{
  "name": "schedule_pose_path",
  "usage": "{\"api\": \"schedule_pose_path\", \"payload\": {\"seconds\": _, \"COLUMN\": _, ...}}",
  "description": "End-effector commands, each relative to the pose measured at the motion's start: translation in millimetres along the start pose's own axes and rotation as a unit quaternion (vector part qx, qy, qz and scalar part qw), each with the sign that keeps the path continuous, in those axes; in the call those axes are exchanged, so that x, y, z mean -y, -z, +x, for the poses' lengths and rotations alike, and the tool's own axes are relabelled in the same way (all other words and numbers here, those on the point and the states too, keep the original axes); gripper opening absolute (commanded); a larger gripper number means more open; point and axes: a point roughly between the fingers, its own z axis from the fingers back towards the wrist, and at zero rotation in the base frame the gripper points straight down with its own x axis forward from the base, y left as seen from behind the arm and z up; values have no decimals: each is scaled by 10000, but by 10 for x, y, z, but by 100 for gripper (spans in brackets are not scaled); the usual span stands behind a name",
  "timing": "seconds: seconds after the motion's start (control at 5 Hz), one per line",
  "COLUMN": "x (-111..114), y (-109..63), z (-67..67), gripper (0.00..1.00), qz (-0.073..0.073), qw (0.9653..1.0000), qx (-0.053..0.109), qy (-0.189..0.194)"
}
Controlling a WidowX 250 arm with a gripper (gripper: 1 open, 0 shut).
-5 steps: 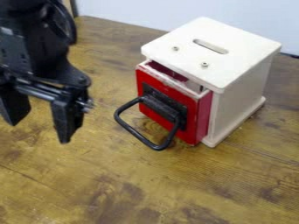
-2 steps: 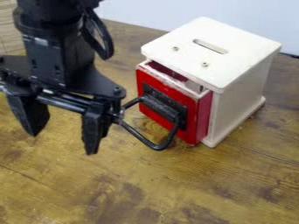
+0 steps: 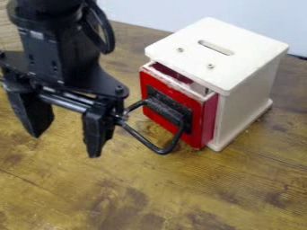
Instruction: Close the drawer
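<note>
- Drawer (image 3: 178,106): red front, standing slightly proud of its pale wooden box (image 3: 246,76), which sits toward the far right corner of the table (image 3: 180,193). The gap under the box's top shows it is not yet shut.
- Handle (image 3: 153,126): a black looped bar projecting from the drawer front toward the table's left edge, its lower end resting near the table surface. It is the part reaching furthest out, so it would likely be the first thing a push meets.
- End effector (image 3: 66,121): open, its 2 dark fingers pointing down and spread apart, holding nothing. It hangs just left of the handle; the nearer finger (image 3: 99,130) appears beside the loop, and whether they touch cannot be told.
- Placement, as a judgement: the end effector stands on the open side of the drawer, in line with its front, which suits a push toward the right edge to seat the drawer.
- Slotted top (image 3: 218,46): plays no part in the task.
</note>
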Motion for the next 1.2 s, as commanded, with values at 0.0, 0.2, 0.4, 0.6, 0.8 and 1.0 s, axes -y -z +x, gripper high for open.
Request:
{"api": "schedule_pose_path", "payload": {"seconds": 0.0, "x": -68, "y": -183, "z": 17, "gripper": 100, "qz": -189, "qw": 9986, "qx": 408, "qy": 273}}
{"api": "schedule_pose_path", "payload": {"seconds": 0.2, "x": -102, "y": -169, "z": 28, "gripper": 100, "qz": -230, "qw": 9974, "qx": 415, "qy": 545}}
{"api": "schedule_pose_path", "payload": {"seconds": 0.4, "x": -130, "y": -26, "z": 54, "gripper": 100, "qz": -318, "qw": 9940, "qx": 402, "qy": 965}}
{"api": "schedule_pose_path", "payload": {"seconds": 0.6, "x": -234, "y": 172, "z": 85, "gripper": 100, "qz": -340, "qw": 9944, "qx": 63, "qy": 995}}
{"api": "schedule_pose_path", "payload": {"seconds": 0.8, "x": -260, "y": 167, "z": 91, "gripper": 100, "qz": -267, "qw": 9965, "qx": -255, "qy": 756}}
{"api": "schedule_pose_path", "payload": {"seconds": 1.0, "x": -193, "y": 19, "z": 61, "gripper": 100, "qz": -309, "qw": 9983, "qx": -407, "qy": 273}}
